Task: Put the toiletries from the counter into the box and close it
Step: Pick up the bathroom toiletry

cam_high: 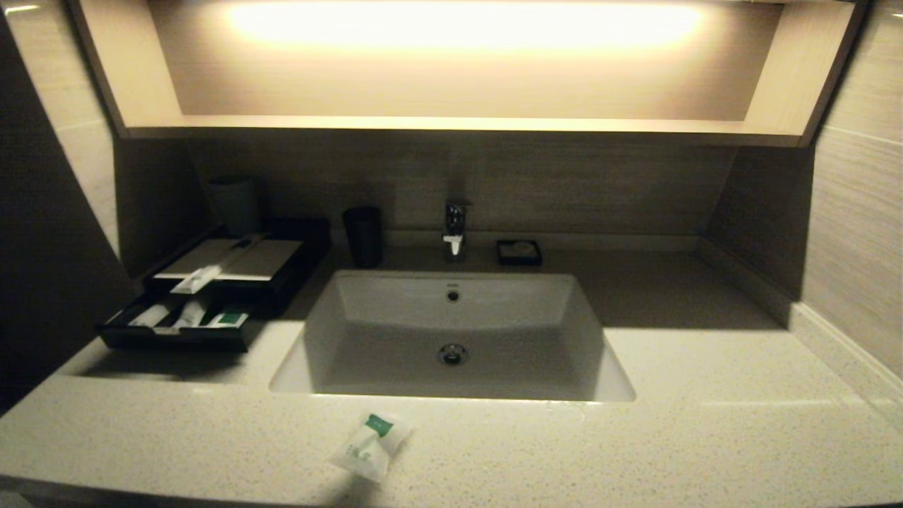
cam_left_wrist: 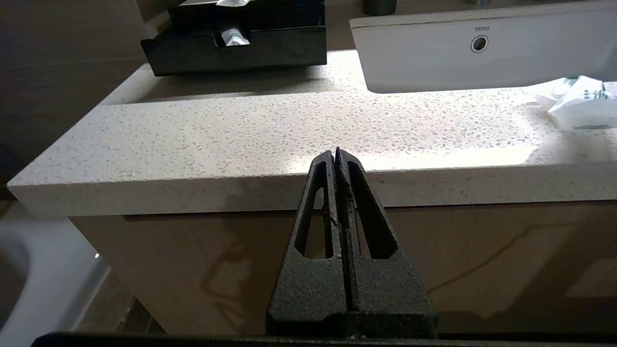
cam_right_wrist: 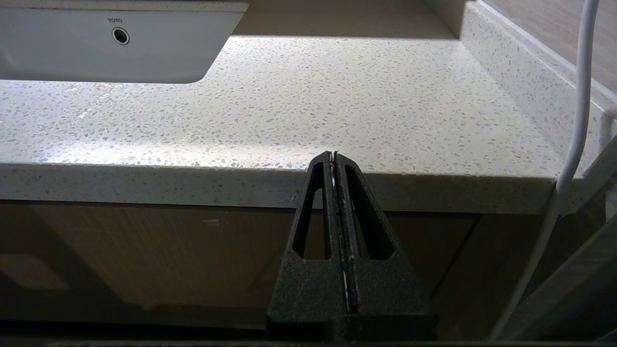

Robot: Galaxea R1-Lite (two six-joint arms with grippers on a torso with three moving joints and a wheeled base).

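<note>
A squarish white pouch with a green label (cam_high: 370, 437) lies on the beige speckled counter (cam_high: 635, 437) in front of the sink; it also shows in the left wrist view (cam_left_wrist: 576, 100). The black box (cam_high: 211, 289) stands at the back left with its front tray pulled out, holding several packets (cam_high: 190, 315). A long slim packet (cam_high: 200, 277) lies on the box's pale top. My left gripper (cam_left_wrist: 336, 152) is shut and empty, in front of the counter's front edge and a little above its height, left of the pouch. My right gripper (cam_right_wrist: 333, 155) is shut and empty, in front of the front edge on the right, a little above the counter's height. Neither shows in the head view.
An inset white sink (cam_high: 451, 339) with a tap (cam_high: 456, 229) sits mid-counter. A dark cup (cam_high: 362, 236) and a small black soap dish (cam_high: 518, 252) stand behind it. A raised ledge (cam_high: 839, 339) bounds the right side. A white cable (cam_right_wrist: 576, 120) hangs near the right gripper.
</note>
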